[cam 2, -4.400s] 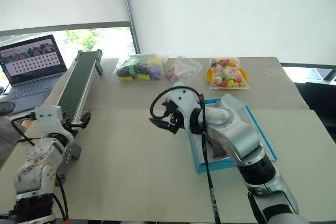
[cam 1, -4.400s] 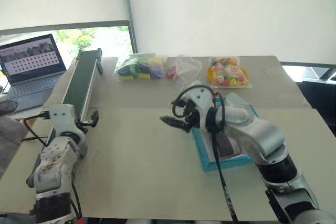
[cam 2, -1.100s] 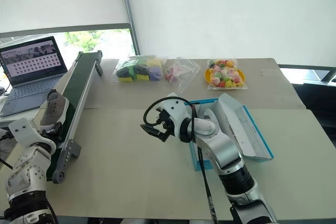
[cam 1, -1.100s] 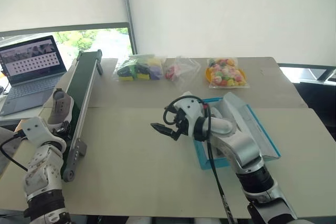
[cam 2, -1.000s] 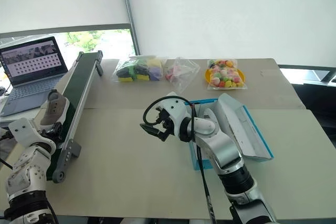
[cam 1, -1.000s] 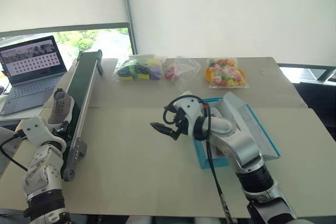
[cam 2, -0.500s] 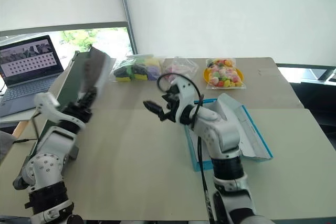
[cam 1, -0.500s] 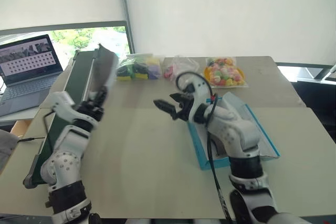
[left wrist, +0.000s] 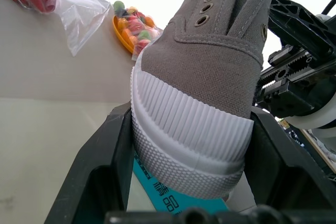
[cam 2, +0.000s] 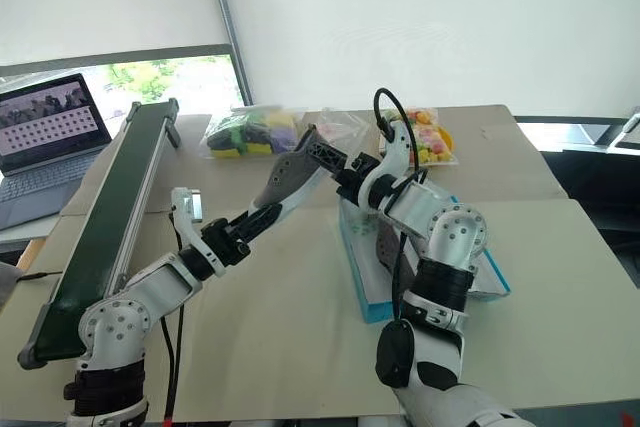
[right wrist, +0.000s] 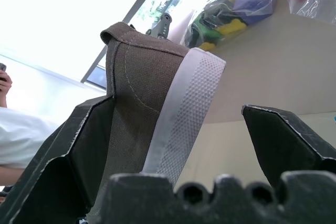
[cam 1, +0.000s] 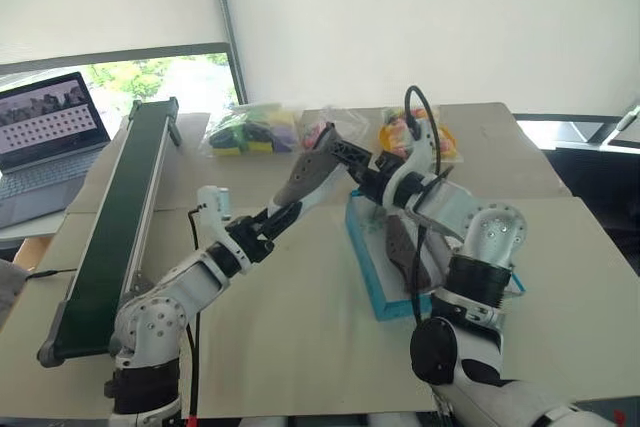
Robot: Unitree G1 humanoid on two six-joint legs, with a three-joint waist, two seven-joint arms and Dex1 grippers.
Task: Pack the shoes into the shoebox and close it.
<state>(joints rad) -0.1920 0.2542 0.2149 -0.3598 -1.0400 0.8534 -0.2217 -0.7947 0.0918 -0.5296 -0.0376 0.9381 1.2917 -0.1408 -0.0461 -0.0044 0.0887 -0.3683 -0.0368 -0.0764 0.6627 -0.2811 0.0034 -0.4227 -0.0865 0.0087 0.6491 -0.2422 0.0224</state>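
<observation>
The left gripper (left wrist: 189,182) is clamped on the white ribbed toe of a grey-brown canvas shoe (cam 1: 305,175), held up above the beige table (cam 1: 290,347). The right gripper (right wrist: 184,145) has its jaws spread wide around the shoe's heel, one finger (right wrist: 73,150) against the canvas. A second dark shoe (cam 1: 400,247) lies in the bright blue cardboard shoebox (cam 1: 375,287), just beneath the right gripper.

1. The shoe (left wrist: 205,72) is grey-brown canvas, with a white ribbed toe band and a dotted white sole.
2. The shoebox (cam 1: 372,272) is bright blue.
3. Both pincers are black: left pincer (left wrist: 189,182), right pincer (right wrist: 178,145).
4. The desk (cam 1: 290,317) is plain beige.
5. The conveyor belt (cam 1: 105,217) is dark green.
6. The bags (cam 1: 250,130) hold yellow, purple and red bits.
</observation>
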